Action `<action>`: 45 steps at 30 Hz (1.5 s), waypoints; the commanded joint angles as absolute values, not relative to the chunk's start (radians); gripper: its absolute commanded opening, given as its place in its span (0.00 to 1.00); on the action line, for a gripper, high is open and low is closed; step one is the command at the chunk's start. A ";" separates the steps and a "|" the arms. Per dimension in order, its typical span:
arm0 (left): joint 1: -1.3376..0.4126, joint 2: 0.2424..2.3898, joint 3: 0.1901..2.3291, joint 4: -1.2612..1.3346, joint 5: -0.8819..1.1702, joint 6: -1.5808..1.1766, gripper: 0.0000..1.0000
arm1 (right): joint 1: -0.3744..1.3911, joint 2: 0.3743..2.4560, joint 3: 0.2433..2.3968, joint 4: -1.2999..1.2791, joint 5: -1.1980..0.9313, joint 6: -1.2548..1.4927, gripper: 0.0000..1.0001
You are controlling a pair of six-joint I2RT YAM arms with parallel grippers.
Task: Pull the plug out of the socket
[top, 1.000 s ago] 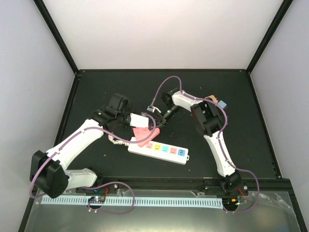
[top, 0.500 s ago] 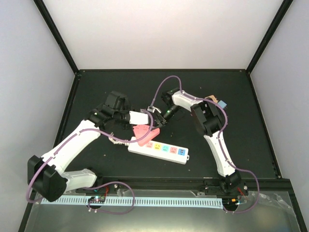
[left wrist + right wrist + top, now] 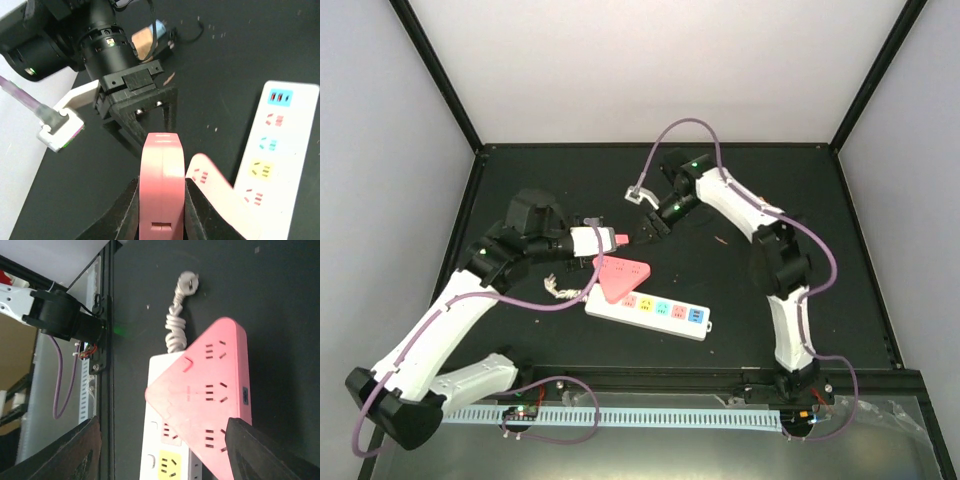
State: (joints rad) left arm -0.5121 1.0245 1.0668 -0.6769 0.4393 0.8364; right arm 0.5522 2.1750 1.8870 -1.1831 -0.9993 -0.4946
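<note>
The white socket strip lies on the black table, with coloured outlets along its top. A pink triangular adapter rests over its left end; I cannot tell whether it is plugged in. My left gripper is shut on a pink plug, held edge-on above the table, apart from the adapter and strip. My right gripper is open and empty, facing the plug from just beyond it. From the right wrist view it looks down on the adapter and strip.
The strip's white coiled cord lies to its left, ending in a plug. A tan and blue object sits behind the right arm. A small reddish scrap lies mid-table. A slotted cable tray runs along the front edge.
My left gripper has lifted up and back to the left with the pink plug. The triangular adapter now lies uncovered on the strip. My right gripper has risen and drawn back.
</note>
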 commanded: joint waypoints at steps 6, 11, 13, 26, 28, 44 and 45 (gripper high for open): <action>-0.493 0.975 1.285 -0.876 0.732 0.616 0.02 | 0.546 1.734 1.640 -0.938 -0.860 -0.560 0.71; -0.490 0.974 1.331 -0.937 0.772 0.609 0.02 | 0.546 1.578 1.555 -0.951 -0.871 -0.661 0.69; -0.488 0.970 1.315 -0.943 0.782 0.610 0.01 | 0.548 1.536 1.556 -0.992 -0.886 -0.675 0.68; -0.491 0.988 1.259 -0.933 0.894 0.574 0.03 | 0.732 1.399 1.574 -0.933 -0.866 -0.476 0.61; -0.491 0.984 1.257 -0.926 0.898 0.565 0.03 | 0.762 1.408 1.583 -0.936 -0.842 -0.476 0.61; -0.488 0.972 1.218 -0.870 0.879 0.519 0.04 | 0.840 1.472 1.629 -0.921 -0.774 -0.423 0.27; -0.487 0.971 1.218 -0.867 0.878 0.514 0.04 | 0.840 1.471 1.623 -0.919 -0.766 -0.424 0.26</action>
